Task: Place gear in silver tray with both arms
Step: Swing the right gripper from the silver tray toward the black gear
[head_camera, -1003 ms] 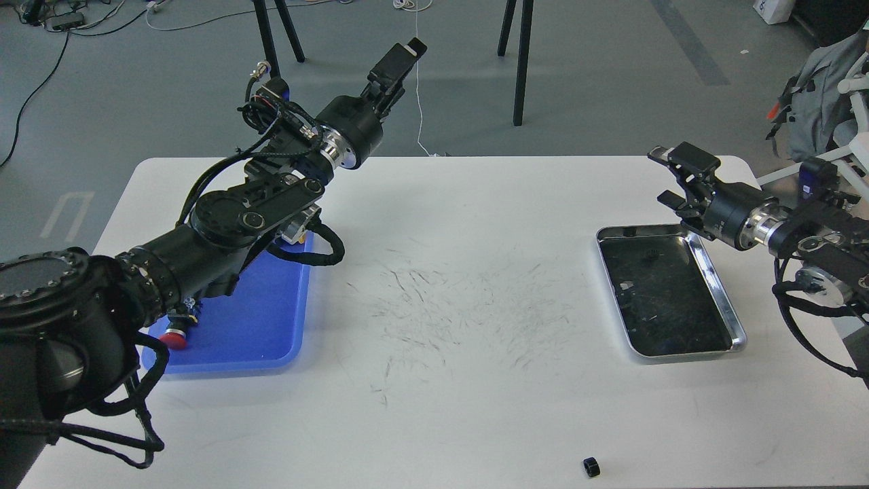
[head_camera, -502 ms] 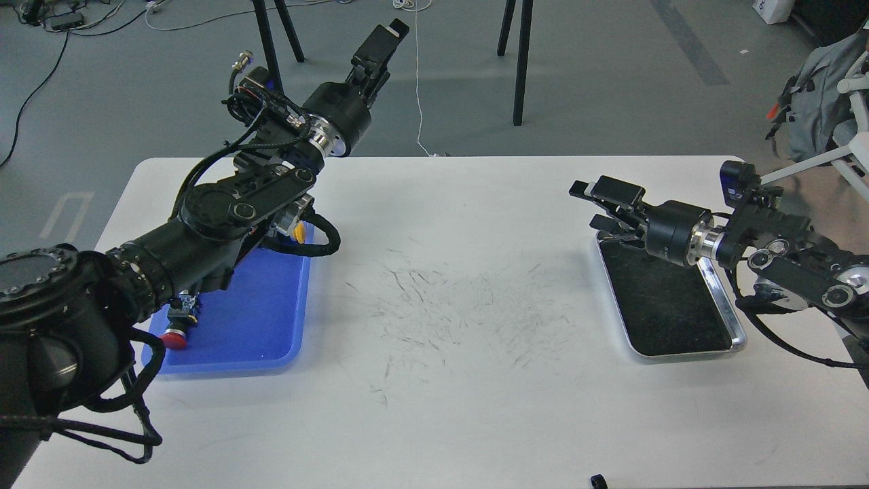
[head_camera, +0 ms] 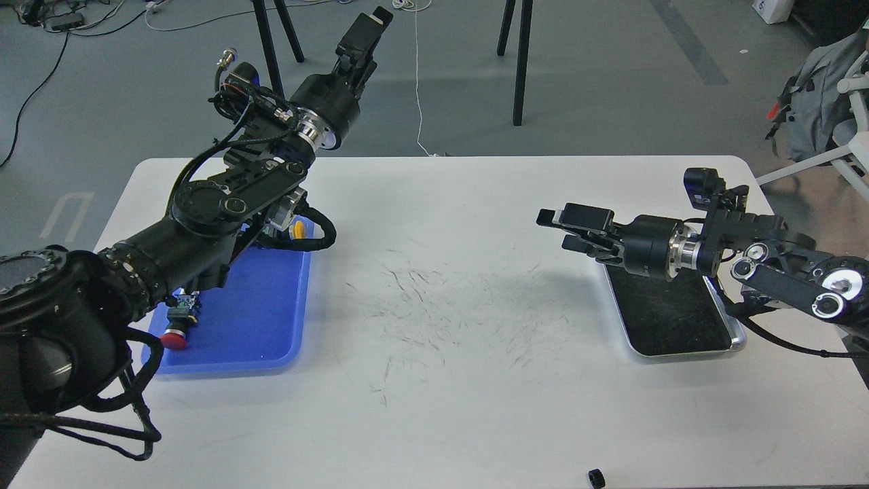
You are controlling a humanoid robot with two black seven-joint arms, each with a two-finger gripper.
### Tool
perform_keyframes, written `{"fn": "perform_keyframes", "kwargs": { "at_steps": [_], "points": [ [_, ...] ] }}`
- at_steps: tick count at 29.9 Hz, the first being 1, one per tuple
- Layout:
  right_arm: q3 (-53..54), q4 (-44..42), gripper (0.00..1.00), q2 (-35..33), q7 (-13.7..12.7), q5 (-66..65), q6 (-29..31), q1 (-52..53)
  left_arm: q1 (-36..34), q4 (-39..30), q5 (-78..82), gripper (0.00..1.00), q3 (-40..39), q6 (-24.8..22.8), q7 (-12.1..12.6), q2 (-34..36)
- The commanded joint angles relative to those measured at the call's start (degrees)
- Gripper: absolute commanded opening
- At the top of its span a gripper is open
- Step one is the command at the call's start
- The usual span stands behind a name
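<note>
The gear (head_camera: 596, 477) is a small black ring lying at the table's front edge, right of centre. The silver tray (head_camera: 686, 352) sits at the right of the table; its dark bottom shows and my right arm covers its far end. My right gripper (head_camera: 565, 229) is open and empty, hovering above the table just left of the tray and far behind the gear. My left gripper (head_camera: 363, 30) is raised beyond the table's far edge at the left; its fingers look like one dark block.
A blue plastic tray (head_camera: 265, 326) lies at the left under my left arm, holding a red-capped part (head_camera: 174, 337) and a yellow piece (head_camera: 296, 231). Black stand legs (head_camera: 519, 61) rise beyond the far edge. A grey bag (head_camera: 821, 102) is at the far right.
My right arm has swung left across the silver tray, so its gripper is now past the tray's left side. My left gripper has moved up and to the left.
</note>
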Motion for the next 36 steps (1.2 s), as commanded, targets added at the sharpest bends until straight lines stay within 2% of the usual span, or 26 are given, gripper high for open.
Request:
{"fn": "perform_keyframes", "kwargs": {
  "at_steps": [1,10,20,29,36],
  "points": [
    [-1.4,5.3,0.98,-1.1,0.1,-5.7,1.3,1.4,0.2,0.0,0.0,0.99,0.0,0.6,0.0,-0.2],
    [-2.7,19.6,0.98,-8.3,0.1,-19.8,4.9,3.4,0.4,0.0,0.1,0.99,0.1,1.1,0.0,-0.2],
    [-2.7,30.1,0.98,-16.9,0.1,-28.4,6.3,9.6,0.4,-0.1,0.2,0.99,0.3,1.4,0.0,0.2],
    [-3.3,33.3,0.98,-17.9,0.1,-31.9,6.3,10.7,0.0,-0.1,0.4,0.99,0.4,1.4,0.0,0.1],
    [-8.6,33.8,0.98,-18.1,0.1,-37.9,6.3,10.9,0.1,-0.1,0.4,0.99,0.5,1.4,0.0,0.1]
  ]
}}
